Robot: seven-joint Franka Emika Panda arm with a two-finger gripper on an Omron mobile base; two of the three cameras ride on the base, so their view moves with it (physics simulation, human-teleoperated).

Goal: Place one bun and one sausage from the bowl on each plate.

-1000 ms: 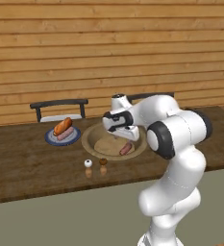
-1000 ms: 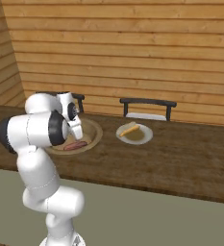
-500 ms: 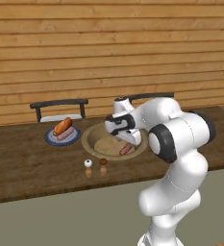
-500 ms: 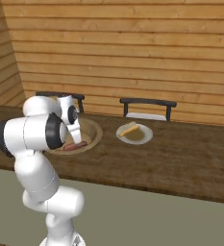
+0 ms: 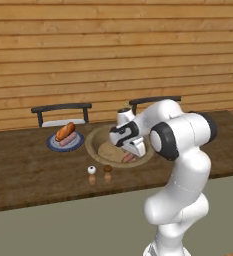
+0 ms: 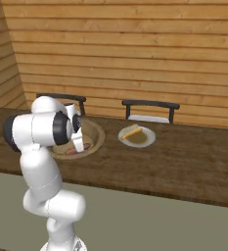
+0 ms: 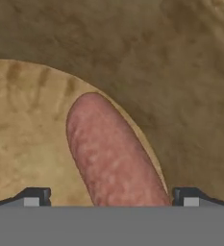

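A reddish-brown sausage point(image 7: 111, 153) lies on the floor of the tan wooden bowl point(image 7: 176, 67), near its wall. My gripper point(image 7: 111, 197) is open and hangs low over it, one fingertip on either side of the sausage's near end. In the left base view the gripper point(image 5: 133, 150) is down inside the bowl point(image 5: 94, 139), just above the sausage point(image 5: 129, 158). The dark blue plate point(image 5: 52, 145) carries an orange-brown bun point(image 5: 64, 131) and a pale pink sausage point(image 5: 68, 140). On the white plate point(image 6: 147, 139) rests a tan split bun point(image 6: 131, 132).
Two small shakers point(image 5: 91, 171) point(image 5: 108, 169) stand in front of the bowl near the table's front edge. Two dark chairs point(image 5: 61, 108) point(image 6: 150, 106) sit behind the table against the wooden wall. My arm's elbow point(image 5: 180, 137) bulks right of the bowl.
The hand has come down into the bowl, closer to the reddish-brown sausage. The jaws have stayed open. Plates and food have not moved.
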